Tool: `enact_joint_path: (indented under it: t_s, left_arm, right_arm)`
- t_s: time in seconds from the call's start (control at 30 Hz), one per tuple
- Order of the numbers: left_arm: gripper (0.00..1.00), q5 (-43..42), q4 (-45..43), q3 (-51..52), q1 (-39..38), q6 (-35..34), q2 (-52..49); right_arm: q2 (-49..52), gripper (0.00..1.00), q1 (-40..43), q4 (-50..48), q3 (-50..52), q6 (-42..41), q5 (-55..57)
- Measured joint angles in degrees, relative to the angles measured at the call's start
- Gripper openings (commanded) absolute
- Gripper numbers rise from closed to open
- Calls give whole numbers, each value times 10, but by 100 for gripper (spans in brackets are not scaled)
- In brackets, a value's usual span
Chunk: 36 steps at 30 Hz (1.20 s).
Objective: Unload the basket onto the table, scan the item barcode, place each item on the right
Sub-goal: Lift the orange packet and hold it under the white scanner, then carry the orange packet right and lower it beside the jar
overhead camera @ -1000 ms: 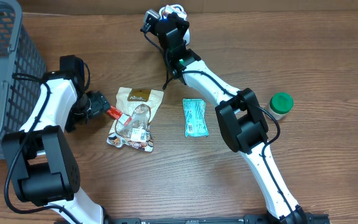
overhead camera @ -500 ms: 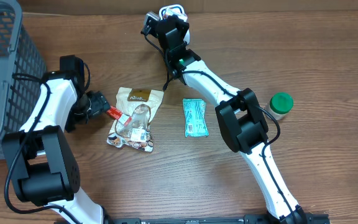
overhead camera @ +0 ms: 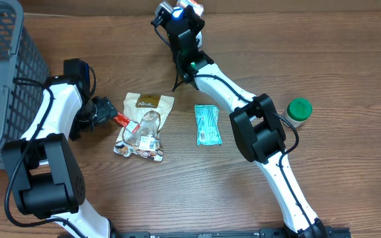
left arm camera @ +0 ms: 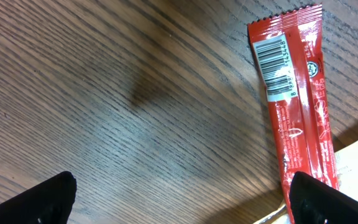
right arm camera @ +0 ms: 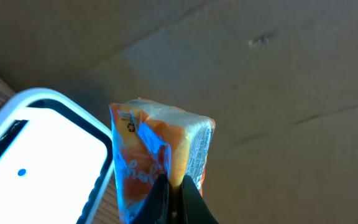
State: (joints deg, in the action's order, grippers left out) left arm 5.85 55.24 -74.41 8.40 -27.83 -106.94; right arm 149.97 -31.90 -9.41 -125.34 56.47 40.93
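Right gripper (right arm camera: 173, 194) is pinching the bottom edge of an orange packet (right arm camera: 160, 146) just beside the white scanner (right arm camera: 39, 152); that thin hold is probably risking a slip. Left gripper (left arm camera: 185, 199) is gaping, empty.

Mock shop checkout: wooden table (overhead camera: 349, 53), grey mesh basket (overhead camera: 5, 79), snack packets (overhead camera: 208, 125), green-lidded jar (overhead camera: 299, 111).

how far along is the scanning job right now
Done: nothing clearly finished. In hand: the right gripper is shut on an orange packet beside the white scanner. To do: the red packet under the open left gripper, plus the snack bag, teal packet and green-lidded jar on the table.
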Motion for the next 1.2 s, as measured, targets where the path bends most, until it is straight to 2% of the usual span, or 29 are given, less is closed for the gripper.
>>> enact_joint_path:
  t_s: [0.17, 0.3, 0.57, 0.7, 0.83, 0.97, 1.2]
  left_arm:
    - [99, 0, 0, 0, 0, 0, 0]
    - [100, 0, 0, 0, 0, 0, 0]
    - [99, 0, 0, 0, 0, 0, 0]
    - [99, 0, 0, 0, 0, 0, 0]
    - [99, 0, 0, 0, 0, 0, 0]
    - [100, 0, 0, 0, 0, 0, 0]
    - [100, 0, 0, 0, 0, 0, 0]
  right_arm:
    - [-28, 3, 0, 87, 0, -44, 13]
    - [-88, 4, -1, 216, 1, -117, 13]
    - [-255, 4, 7, 541, -2, -376, -85]
    - [-289, 4, 37, 747, -9, -529, -177]
    - [-287, 4, 72, 858, 30, -622, -228]
    - [-283, 4, 111, 867, 114, -694, -252]
    - [-277, 4, 159, 814, 267, -741, -266]
